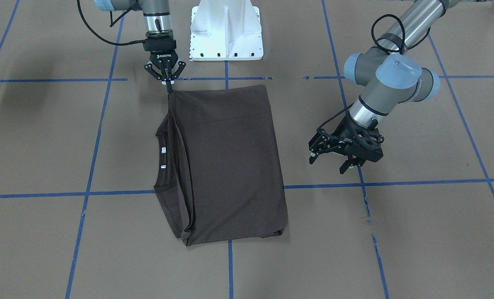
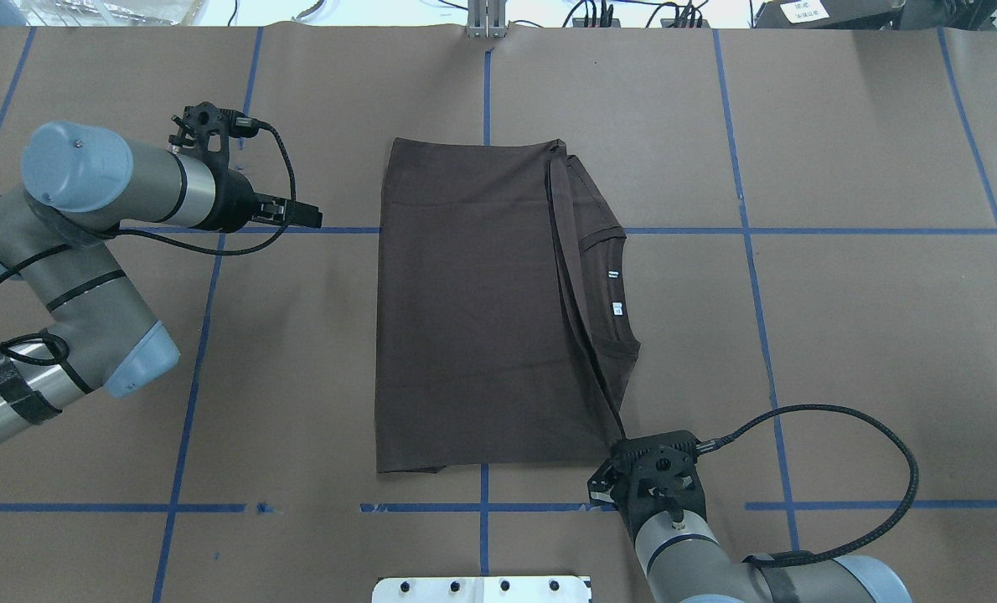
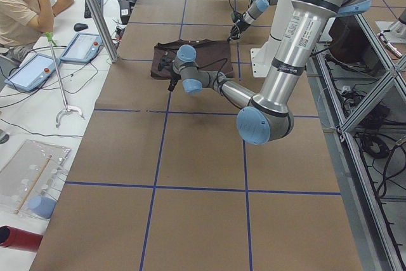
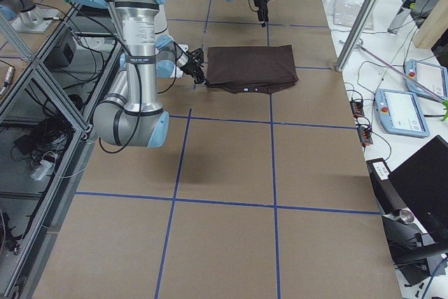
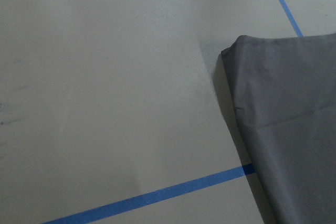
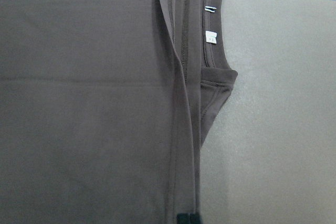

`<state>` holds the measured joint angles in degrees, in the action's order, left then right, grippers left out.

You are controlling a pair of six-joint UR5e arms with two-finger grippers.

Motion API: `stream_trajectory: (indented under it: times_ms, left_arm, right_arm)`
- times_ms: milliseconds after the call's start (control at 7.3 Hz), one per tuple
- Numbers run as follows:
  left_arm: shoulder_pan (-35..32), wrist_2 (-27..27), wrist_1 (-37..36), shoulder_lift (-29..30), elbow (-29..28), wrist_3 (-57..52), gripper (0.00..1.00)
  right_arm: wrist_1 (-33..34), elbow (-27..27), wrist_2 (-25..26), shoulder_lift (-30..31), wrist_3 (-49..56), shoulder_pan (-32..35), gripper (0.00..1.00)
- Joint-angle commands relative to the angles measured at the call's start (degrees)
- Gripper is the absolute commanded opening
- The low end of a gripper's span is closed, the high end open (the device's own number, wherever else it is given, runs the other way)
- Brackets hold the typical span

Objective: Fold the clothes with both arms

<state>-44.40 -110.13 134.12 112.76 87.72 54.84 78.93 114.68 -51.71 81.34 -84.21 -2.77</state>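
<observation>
Fingers (image 1: 169,83) on my right gripper (image 1: 170,88) pinch the shirt (image 1: 230,166) at its robot-side corner. My left gripper (image 1: 327,165) hangs wide apart, empty, beside the shirt.

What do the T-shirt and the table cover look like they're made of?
T-shirt: soft matte knit, probably cotton jersey; it drapes, creases and has stitched hems. The table cover: matte brown paper or thin card, judging by its flat, sheet-like look.
</observation>
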Motion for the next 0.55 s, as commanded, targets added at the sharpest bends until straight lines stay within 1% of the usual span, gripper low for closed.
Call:
stream_trajectory:
  times_ms: [0,137,274,411]
  left_arm:
    - [0.02,-0.09,0.00,0.00,0.00,0.00,1.00]
    - [0.02,-0.09,0.00,0.00,0.00,0.00,1.00]
    - [0.19,-0.09,0.00,0.00,0.00,0.00,1.00]
    - [0.54,-0.09,0.09,0.00,0.08,1.30,1.00]
  right_arm:
    - [0.00,0.10,0.74,0.48,-2.10,-0.66,0.41]
    - [0.08,0.62,0.91,0.48,-1.14,-0.57,0.99]
    - [0.09,3.59,-1.26,0.40,0.96,-0.40,1.00]
    - [-0.09,6.05,-2.41,0.31,2.11,0.56,1.00]
